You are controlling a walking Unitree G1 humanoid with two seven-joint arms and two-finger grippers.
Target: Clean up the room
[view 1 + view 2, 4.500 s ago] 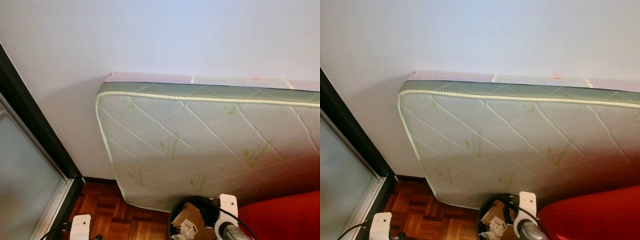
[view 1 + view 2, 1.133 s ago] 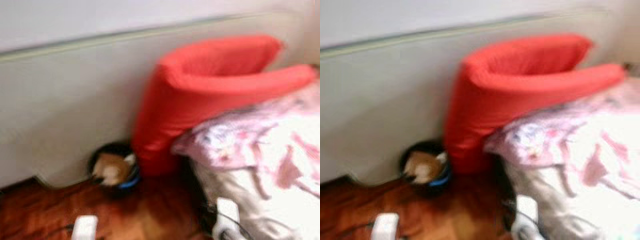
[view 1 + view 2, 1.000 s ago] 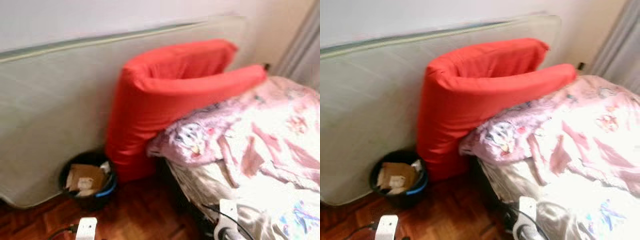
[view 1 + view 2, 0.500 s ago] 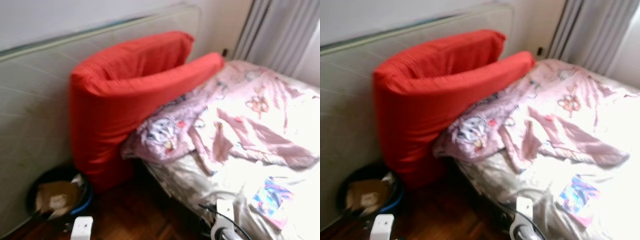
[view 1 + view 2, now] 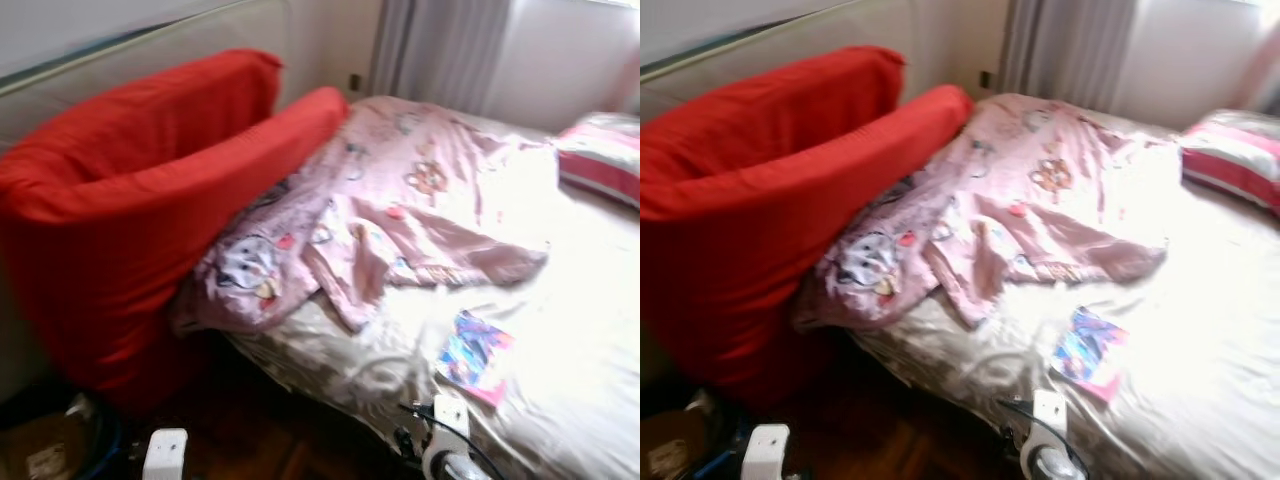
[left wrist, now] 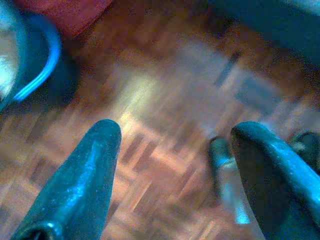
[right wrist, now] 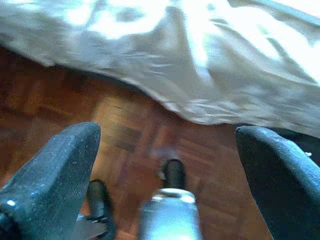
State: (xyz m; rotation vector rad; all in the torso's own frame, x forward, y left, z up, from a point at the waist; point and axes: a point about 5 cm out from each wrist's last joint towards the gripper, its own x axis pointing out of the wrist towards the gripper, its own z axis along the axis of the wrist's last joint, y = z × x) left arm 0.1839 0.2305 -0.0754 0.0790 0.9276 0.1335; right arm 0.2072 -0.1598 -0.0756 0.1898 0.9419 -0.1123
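Note:
A bed (image 5: 560, 330) with a cream satin sheet stretches ahead and to the right. A crumpled pink patterned blanket (image 5: 400, 200) lies across it. A small colourful packet or booklet (image 5: 476, 357) rests on the sheet near the bed's near edge. A striped pink pillow (image 5: 605, 160) sits at the far right. A big red cushion (image 5: 130, 210) leans between the bed and a mattress. Both arms hang low. In the left wrist view my left gripper (image 6: 175, 145) is open above parquet floor. My right gripper (image 7: 170, 150) is open beside the bed's hanging sheet (image 7: 200, 75).
A black bin with a blue rim (image 5: 60, 445) holding cardboard stands on the floor at the lower left. An upright mattress (image 5: 150, 35) leans on the wall behind the cushion. Grey curtains (image 5: 440, 50) hang at the back. Dark parquet (image 5: 250, 440) lies between me and the bed.
The camera has swung right: the mattress and bin have slid out to the left, and the bed, blanket, packet and pillow have come into view. Both arms still hang low.

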